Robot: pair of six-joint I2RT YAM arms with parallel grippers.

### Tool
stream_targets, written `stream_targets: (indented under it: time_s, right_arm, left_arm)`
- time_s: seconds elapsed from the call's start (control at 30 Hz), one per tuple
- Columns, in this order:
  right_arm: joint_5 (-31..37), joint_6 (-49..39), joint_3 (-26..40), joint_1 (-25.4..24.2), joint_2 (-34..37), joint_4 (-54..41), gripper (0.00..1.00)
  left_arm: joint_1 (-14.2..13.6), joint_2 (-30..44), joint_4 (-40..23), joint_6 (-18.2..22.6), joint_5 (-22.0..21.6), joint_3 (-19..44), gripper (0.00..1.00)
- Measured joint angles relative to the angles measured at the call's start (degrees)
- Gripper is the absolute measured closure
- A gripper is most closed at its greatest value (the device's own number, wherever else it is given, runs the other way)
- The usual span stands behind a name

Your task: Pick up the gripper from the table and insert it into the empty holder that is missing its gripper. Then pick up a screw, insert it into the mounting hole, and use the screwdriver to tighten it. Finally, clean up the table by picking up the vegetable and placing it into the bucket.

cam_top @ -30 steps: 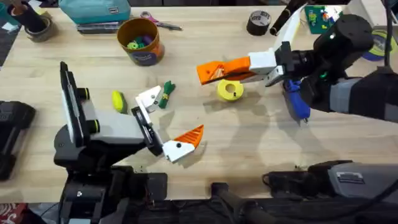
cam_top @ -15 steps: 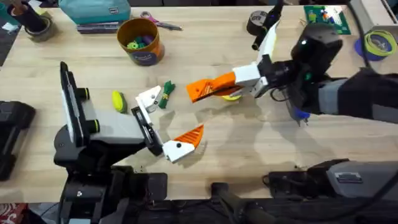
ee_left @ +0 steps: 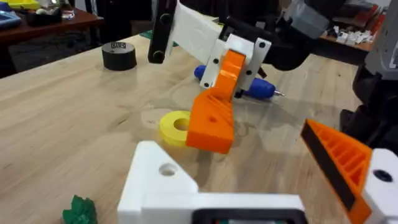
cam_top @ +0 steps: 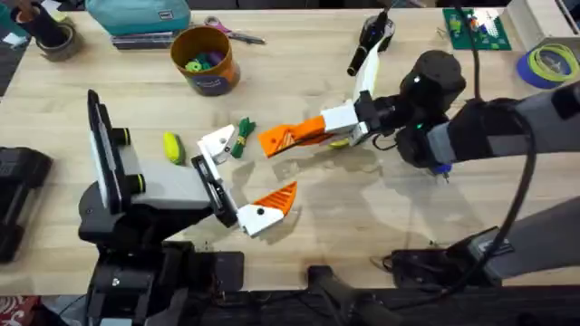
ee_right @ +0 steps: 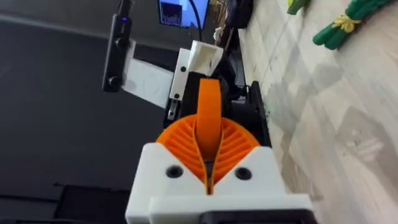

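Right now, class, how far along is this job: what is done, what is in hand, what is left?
Done: the orange finger is off the table, clamped in the right gripper.
In hand: it hangs near the empty holder, not yet seated.
Left: the screw step, with the screwdriver lying on the table; the vegetable lies beside the holder, not in the bucket.

table (cam_top: 381,217): light wood, butcher-block grain, matt
gripper (ee_left: 211,118): orange plastic, smooth, faint sheen
holder (ee_left: 165,183): white plastic, matt
screwdriver (ee_left: 252,87): blue plastic, glossy; thin metal bit
bucket (cam_top: 205,60): mustard-orange, smooth, at 11 o'clock
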Motion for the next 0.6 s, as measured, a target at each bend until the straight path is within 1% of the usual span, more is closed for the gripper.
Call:
stream_targets:
  time_s: [0.3, 0.43, 0.6]
  right_arm:
    - [1.2, 6.8, 0.0, 1.2, 1.0, 7.0, 0.992]
    - [1.5, 10.1, 0.0, 1.5, 1.0, 7.5, 0.992]
    - [2.8, 13.0, 0.0, 3.1, 1.0, 8.7, 0.992]
  left_arm:
    - [0.0, 0.0, 0.0, 0.0, 0.0, 0.0, 0.015]
    - [0.0, 0.0, 0.0, 0.0, 0.0, 0.0, 0.015]
    - [0.0, 0.0, 0.0, 0.0, 0.0, 0.0, 0.015]
